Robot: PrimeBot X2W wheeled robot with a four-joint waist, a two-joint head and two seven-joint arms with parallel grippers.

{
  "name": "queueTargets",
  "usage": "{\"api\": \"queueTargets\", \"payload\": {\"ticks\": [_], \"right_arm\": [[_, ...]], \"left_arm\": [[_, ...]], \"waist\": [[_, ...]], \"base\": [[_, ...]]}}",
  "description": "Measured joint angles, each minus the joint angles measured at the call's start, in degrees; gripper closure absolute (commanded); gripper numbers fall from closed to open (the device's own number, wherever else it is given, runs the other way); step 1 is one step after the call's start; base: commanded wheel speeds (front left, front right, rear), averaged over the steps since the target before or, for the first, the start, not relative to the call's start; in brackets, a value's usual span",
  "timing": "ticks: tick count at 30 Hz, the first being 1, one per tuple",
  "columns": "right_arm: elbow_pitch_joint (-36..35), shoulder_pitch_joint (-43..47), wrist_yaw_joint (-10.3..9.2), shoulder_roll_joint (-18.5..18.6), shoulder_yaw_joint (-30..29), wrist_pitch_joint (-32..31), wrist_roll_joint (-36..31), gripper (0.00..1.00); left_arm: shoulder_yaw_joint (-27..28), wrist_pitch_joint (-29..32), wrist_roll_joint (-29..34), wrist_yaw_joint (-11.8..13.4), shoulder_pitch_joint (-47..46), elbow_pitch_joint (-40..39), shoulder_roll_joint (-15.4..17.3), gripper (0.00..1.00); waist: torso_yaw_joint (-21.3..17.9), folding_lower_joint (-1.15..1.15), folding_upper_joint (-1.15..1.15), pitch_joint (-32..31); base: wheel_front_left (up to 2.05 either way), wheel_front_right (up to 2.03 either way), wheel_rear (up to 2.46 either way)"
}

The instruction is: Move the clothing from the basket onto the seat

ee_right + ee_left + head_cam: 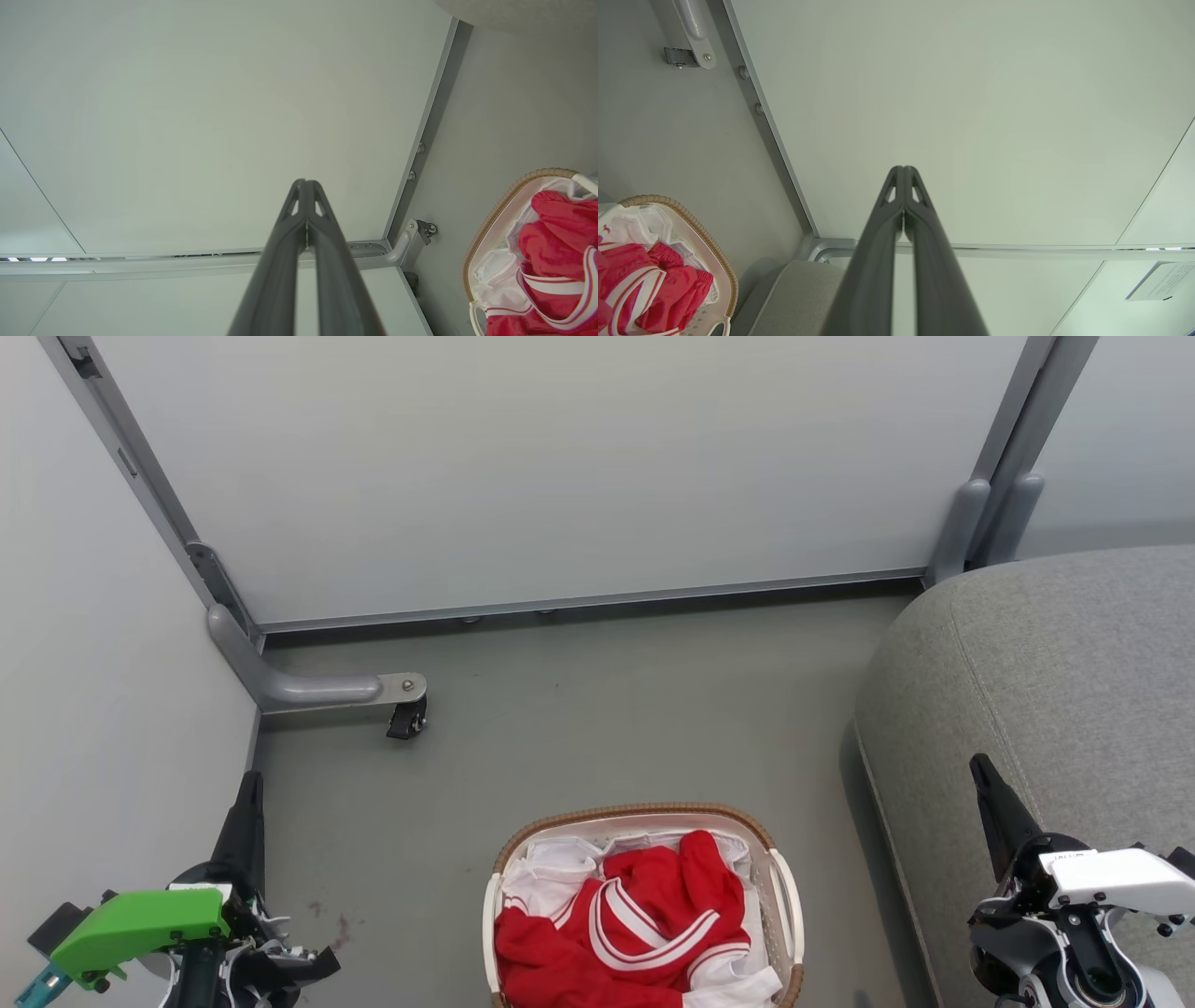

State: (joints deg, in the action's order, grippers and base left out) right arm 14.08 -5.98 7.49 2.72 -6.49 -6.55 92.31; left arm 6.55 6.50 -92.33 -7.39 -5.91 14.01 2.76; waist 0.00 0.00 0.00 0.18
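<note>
Both claws are closed on nothing: in its wrist view the left claw (903, 173) shows its two dark fingers pressed together with only a pale wall panel (971, 116) beyond them, and the right claw (306, 184) looks the same. In the head view they sit at about 8 o'clock and 4 o'clock, both well apart from the basket (644, 810), which stands on the floor (607, 709) at 6 o'clock. The clothing (644, 915) lies bunched inside it, red with white stripes, on top of a white liner (551, 877); none of it has left the basket. The seat (1055, 672) fills the 3 o'clock side, just beside the basket, with the right claw above its near edge. By the look of it, the task stands at its opening step, the reach for the garment. The next move would call for one claw to part its fingers, swing in toward 6 o'clock and come down on a raised red fold, taking care not to catch the liner or the woven rim. The right arm seems better placed, since the carry then runs toward 3 o'clock.
</note>
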Motion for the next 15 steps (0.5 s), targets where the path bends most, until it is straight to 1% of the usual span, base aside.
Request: {"api": "queueTargets", "payload": {"ticks": [14, 15], "right_arm": [[0.0, 0.0, 0.0, 0.0, 0.0, 0.0, 0.0, 1.0], [0.1, 0.1, 0.0, -0.1, 0.0, 0.0, 0.0, 0.0]], "left_arm": [[0.0, 0.0, 0.0, 0.0, 0.0, 0.0, 0.0, 1.0], [0.0, 0.0, 0.0, 0.0, 0.1, 0.1, 0.0, 0.0]], "waist": [[0.0, 0.0, 0.0, 0.0], [0.0, 0.0, 0.0, 0.0]], "base": [[0.0, 0.0, 0.0], [0.0, 0.0, 0.0]]}}
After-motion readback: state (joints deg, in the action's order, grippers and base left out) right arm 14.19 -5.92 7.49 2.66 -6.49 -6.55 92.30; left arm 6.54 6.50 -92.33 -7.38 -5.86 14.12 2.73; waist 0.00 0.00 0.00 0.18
